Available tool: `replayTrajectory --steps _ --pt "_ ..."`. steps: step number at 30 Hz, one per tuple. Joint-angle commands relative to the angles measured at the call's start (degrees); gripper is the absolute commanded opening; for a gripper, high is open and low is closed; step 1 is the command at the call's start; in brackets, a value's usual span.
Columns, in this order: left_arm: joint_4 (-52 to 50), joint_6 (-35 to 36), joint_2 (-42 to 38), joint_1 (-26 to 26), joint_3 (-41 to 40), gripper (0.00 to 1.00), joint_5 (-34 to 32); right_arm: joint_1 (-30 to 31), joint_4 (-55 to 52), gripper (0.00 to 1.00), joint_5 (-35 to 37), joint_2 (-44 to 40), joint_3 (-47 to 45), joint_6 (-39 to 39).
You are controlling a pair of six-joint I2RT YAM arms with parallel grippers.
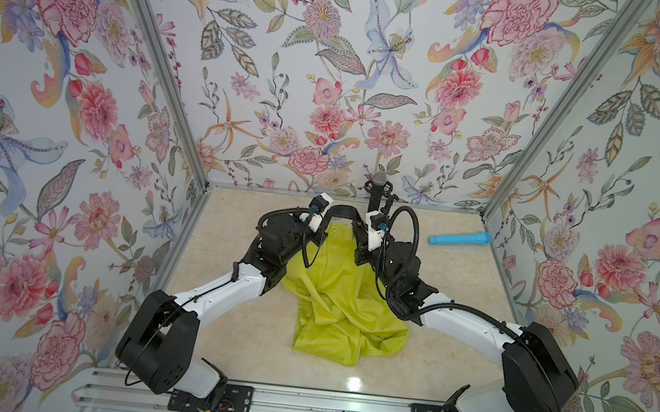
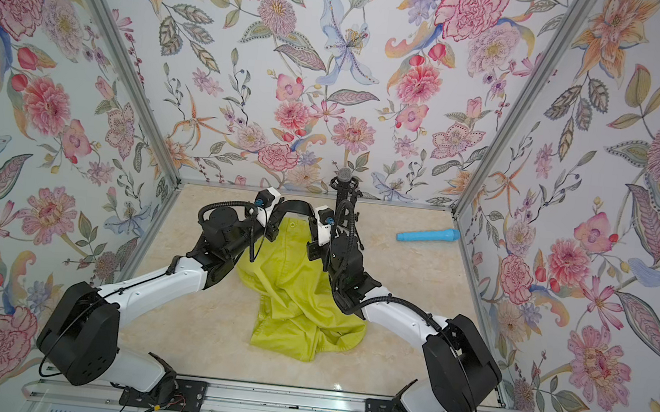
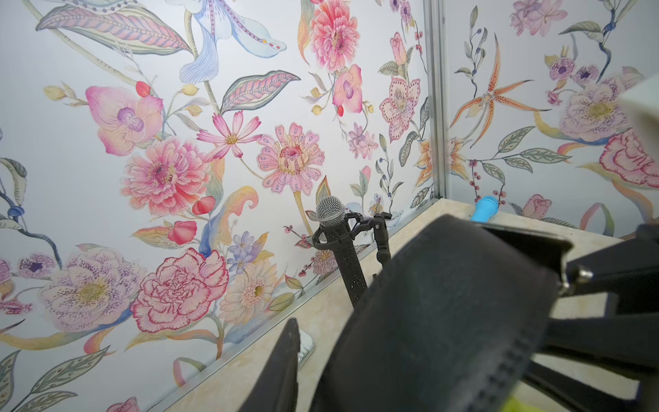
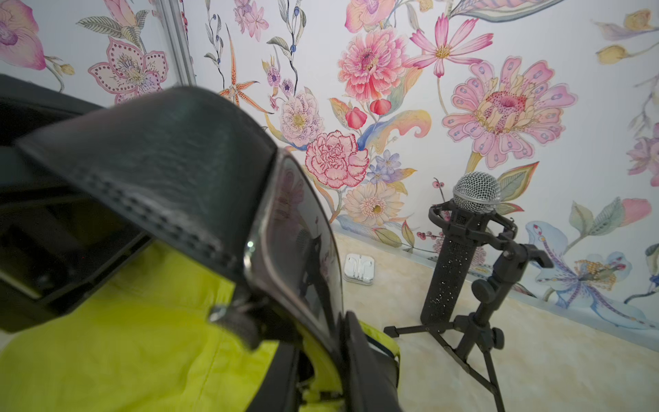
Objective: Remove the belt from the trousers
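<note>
Thin, creased yellow-green trousers (image 1: 335,299) heaped on a glossy cream marble-look table (image 1: 455,312); flat black belt (image 1: 343,210), grained, stitched along the edge and shiny on the underside, arched clear above the far end of the garment, spanning from left gripper (image 1: 325,227) to right gripper (image 1: 357,233); right fingers pinched onto the belt just above the fabric; belt lying between the left fingers, pressed or loose impossible to tell; behind, mesh-headed black microphone (image 1: 380,179) on a tripod, white earphone case (image 4: 359,268), smooth blue tube (image 1: 460,238) well apart.
</note>
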Motion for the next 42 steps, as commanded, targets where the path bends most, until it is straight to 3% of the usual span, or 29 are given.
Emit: replayTrajectory --steps 1,2,4,11,18,24,28,33,38,42 --pt "1.6 -1.0 -2.9 0.8 6.5 0.08 5.3 -0.2 -4.7 0.1 -5.0 -1.9 -3.4 3.7" --pt "-0.9 -0.9 -3.0 0.8 8.6 0.01 6.1 -0.2 -5.5 0.19 -6.5 -2.2 -3.9 4.2" --pt "-7.1 0.3 -2.2 0.6 12.7 0.0 6.7 -0.1 -8.2 0.35 -8.7 -3.6 -3.9 4.9" --pt "-27.1 6.3 0.5 -0.1 20.4 0.0 -4.2 0.3 -25.5 0.6 -11.4 -14.9 3.5 6.3" --pt "-35.1 5.7 2.3 -1.7 25.3 0.0 -8.8 0.4 -36.1 0.71 -9.2 -11.9 16.2 -1.3" --pt "-38.5 2.7 3.3 -2.4 28.4 0.0 -7.1 -0.9 -40.8 0.77 -11.2 -3.1 27.3 -7.1" --pt "-40.8 2.6 3.2 -2.5 29.6 0.0 -5.9 -4.7 -44.6 0.7 -17.1 2.6 34.8 -6.2" --pt "-39.5 3.4 1.5 -2.5 27.6 0.0 -4.6 -6.7 -46.0 0.59 -18.3 6.5 39.0 -8.2" --pt "-27.9 7.9 -2.9 -2.6 18.4 0.04 -2.9 -6.1 -46.0 0.26 -18.4 8.0 39.9 -9.7" --pt "-18.6 9.5 -4.6 -2.6 12.0 0.09 -2.5 -5.5 -45.8 0.06 -18.8 8.0 39.7 -9.8"
